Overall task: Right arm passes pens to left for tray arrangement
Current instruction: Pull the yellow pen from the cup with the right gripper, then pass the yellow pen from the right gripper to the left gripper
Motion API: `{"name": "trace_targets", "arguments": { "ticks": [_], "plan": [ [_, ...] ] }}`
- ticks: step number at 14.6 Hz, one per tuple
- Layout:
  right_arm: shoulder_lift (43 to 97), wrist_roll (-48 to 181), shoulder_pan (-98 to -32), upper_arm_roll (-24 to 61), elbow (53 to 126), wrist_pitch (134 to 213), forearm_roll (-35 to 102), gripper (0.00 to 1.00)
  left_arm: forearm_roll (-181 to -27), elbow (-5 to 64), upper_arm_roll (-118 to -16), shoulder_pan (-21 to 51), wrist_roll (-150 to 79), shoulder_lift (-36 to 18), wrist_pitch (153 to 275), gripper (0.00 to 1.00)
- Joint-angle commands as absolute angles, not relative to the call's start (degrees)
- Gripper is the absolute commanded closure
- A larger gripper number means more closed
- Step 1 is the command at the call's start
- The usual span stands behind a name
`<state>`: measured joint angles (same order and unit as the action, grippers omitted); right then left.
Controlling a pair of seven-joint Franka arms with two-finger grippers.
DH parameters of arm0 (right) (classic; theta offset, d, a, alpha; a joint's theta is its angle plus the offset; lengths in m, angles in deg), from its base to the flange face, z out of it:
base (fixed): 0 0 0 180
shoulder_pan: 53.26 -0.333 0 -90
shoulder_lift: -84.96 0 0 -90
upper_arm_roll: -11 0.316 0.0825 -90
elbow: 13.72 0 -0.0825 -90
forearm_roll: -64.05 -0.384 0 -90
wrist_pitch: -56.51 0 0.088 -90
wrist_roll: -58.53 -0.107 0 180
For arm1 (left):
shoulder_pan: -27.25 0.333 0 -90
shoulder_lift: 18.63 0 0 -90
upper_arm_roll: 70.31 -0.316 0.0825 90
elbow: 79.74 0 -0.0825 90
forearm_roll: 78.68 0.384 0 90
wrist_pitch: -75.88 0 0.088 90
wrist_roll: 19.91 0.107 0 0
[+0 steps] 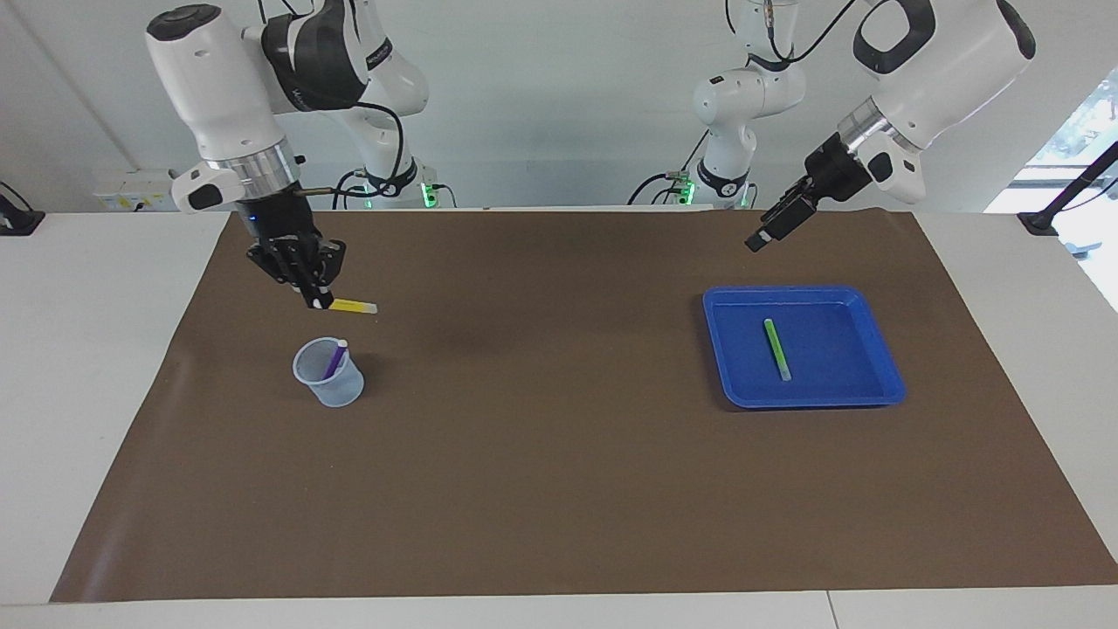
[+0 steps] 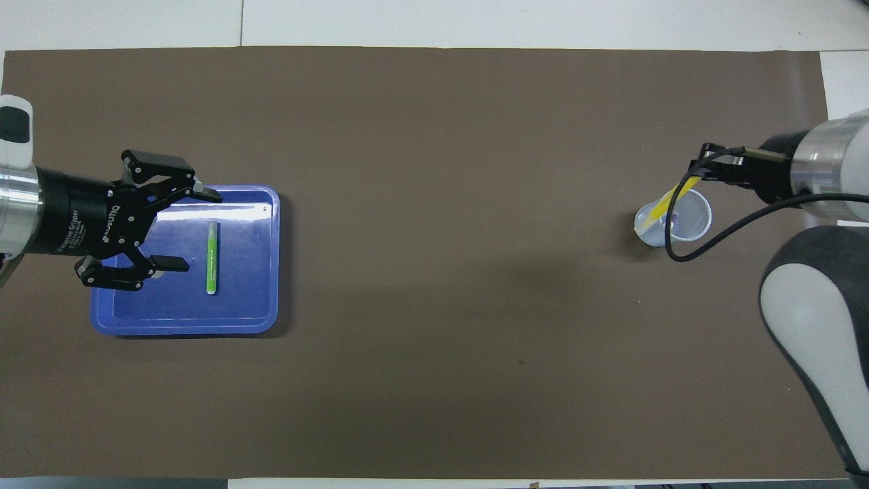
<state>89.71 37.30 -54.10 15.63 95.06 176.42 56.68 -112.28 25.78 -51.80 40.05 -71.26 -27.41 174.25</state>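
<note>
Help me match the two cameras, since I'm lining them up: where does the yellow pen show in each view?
Facing view: the yellow pen hangs from the shut right gripper, above the clear cup, upper left of the picture.
Overhead view: the pen overlaps the cup, at the picture's right.
Shared landmark: the blue tray holding the green pen.

The brown mat (image 1: 541, 454) lies bare between the clear cup (image 1: 329, 374) and the blue tray (image 1: 802, 345), a wide open lane. Inside the tray only the green pen (image 1: 776, 349) takes up floor (lying flat), leaving room on both sides of it.
</note>
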Motion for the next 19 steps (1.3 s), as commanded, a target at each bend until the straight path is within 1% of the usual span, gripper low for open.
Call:
{"name": "trace_targets", "arguments": {
  "ticks": [1,4,6,9,14,17,19],
  "plan": [
    [88.92,24.04,-53.87,20.48,93.25,175.16,53.52,1.00,-114.98,28.71,-51.85,40.61,-77.71,-31.27,177.12,0.00],
    [88.04,7.52,-53.96,24.61,90.79,175.33,47.28,1.00,-116.30,31.70,-51.76,40.34,-83.69,-35.67,178.71,0.00],
    [86.46,-3.38,-53.96,27.95,87.19,175.51,45.07,1.00,-116.30,32.06,-51.67,39.82,-90.10,-36.99,179.06,0.00],
    [85.14,-16.66,-53.96,32.96,84.37,176.48,41.82,1.00,-116.30,32.15,-51.24,39.55,-98.97,-37.79,180.72,0.00],
    [83.91,-27.23,-54.05,39.03,82.43,177.79,38.47,1.00,-115.69,32.06,-48.25,35.78,-115.06,-38.67,184.24,0.00],
    [83.20,-30.49,-54.05,40.71,80.67,178.24,35.58,1.00,-112.46,32.15,-44.39,35.51,-123.50,-42.00,183.81,0.00],
    [82.68,-30.77,-54.13,41.23,80.67,178.41,34.69,1.00,-108.41,31.62,-40.88,35.60,-129.30,-42.71,183.72,0.00]
  ]
}}
